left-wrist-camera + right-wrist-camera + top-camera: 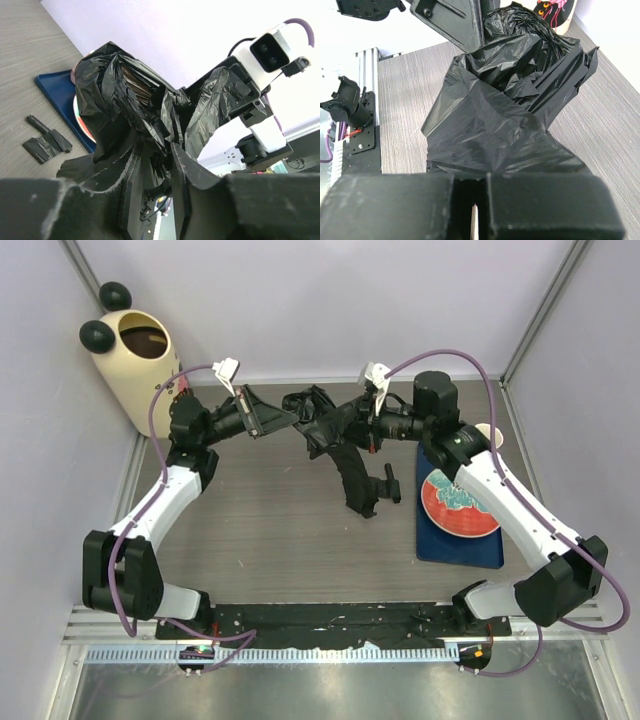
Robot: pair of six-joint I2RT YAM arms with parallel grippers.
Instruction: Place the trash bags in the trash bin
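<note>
Top external, trash bags [352,472] clenched in right jaws, left jaws parted around other end

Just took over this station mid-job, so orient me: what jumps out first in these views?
A crumpled glossy black plastic trash bag hangs mid-air over the grey wood-grain table, pinched in the right hand, the left hand straddling its other end. The tall cream trash bin with two black ball ears stands in the far left corner. A round red plate sits on a dark blue tray at the right.
</note>
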